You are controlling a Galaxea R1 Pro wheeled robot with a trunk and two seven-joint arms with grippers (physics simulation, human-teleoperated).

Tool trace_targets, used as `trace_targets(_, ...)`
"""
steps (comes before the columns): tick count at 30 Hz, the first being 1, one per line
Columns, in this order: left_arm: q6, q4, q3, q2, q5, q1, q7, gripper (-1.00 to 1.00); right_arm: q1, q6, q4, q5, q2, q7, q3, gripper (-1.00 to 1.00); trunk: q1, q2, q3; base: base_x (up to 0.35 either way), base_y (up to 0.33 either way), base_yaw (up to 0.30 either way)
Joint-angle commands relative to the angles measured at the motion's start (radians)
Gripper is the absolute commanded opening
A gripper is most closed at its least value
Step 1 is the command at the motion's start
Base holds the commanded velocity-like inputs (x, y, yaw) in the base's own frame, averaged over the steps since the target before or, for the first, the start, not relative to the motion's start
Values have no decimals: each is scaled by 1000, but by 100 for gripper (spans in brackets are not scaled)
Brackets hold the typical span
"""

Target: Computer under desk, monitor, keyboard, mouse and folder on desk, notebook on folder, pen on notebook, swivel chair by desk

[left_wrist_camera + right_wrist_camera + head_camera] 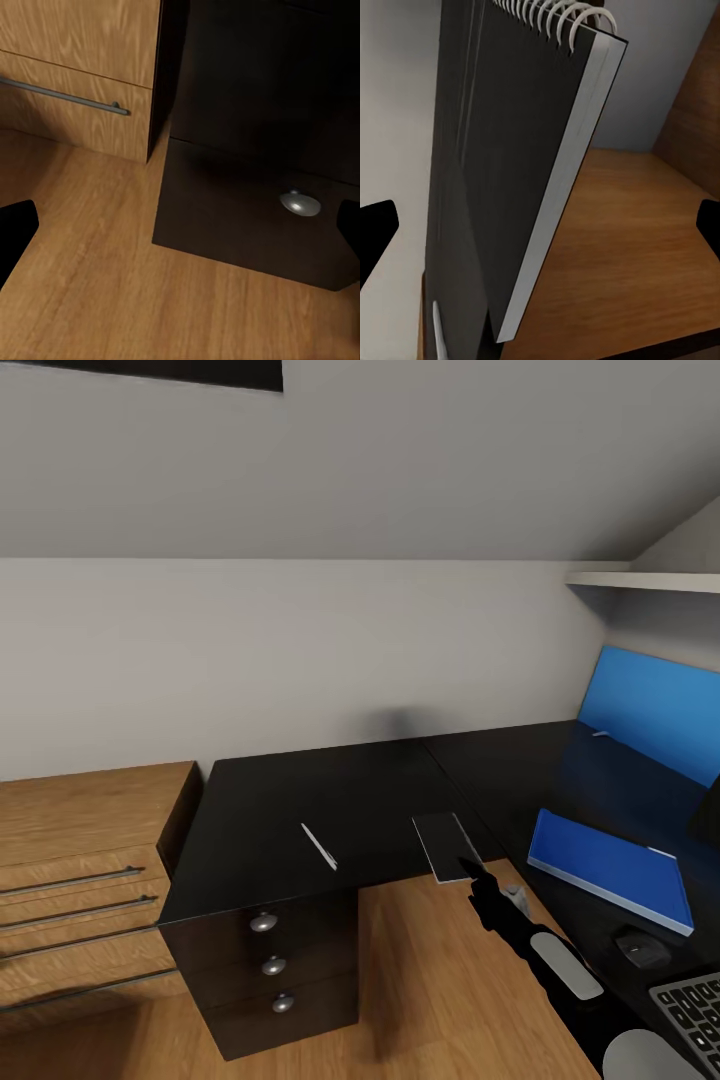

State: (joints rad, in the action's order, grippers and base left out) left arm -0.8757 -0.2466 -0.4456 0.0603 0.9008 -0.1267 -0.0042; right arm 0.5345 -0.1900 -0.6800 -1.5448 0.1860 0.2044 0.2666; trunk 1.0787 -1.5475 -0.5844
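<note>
Keyboard (695, 1005) and mouse (640, 945) sit nearest on black desk (300, 800). R gripper (478, 872), fingers apart, at notebook (447, 847) on desk edge. Blue folder (610, 868) beside; pen (319, 846) farther. L gripper (180, 225) fingers apart near drawer knob (300, 202).

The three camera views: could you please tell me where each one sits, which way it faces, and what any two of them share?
Head view: high on the robot, facing forward and down over the desk; the right arm reaches to the notebook.
Left wrist view: low, facing the drawer unit and floor; dark pincer fingertips at the edges.
Right wrist view: just off the desk's edge, close on the notebook.
Shared: head and right wrist views both show the notebook and the pen.
</note>
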Motion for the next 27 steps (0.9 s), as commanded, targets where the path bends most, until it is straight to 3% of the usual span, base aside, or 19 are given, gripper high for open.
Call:
trace_targets(1, -3, 0, -8, 1, 10, -1, 0, 100, 1, 0, 0, -9, 1, 2, 4, 100, 0, 0, -1, 0, 0, 0)
trace_targets(27, -3, 4, -10, 1, 10, -1, -3, 100, 1, 4, 0, -8, 2, 1, 2, 100, 0, 0, -1, 47, 0, 0)
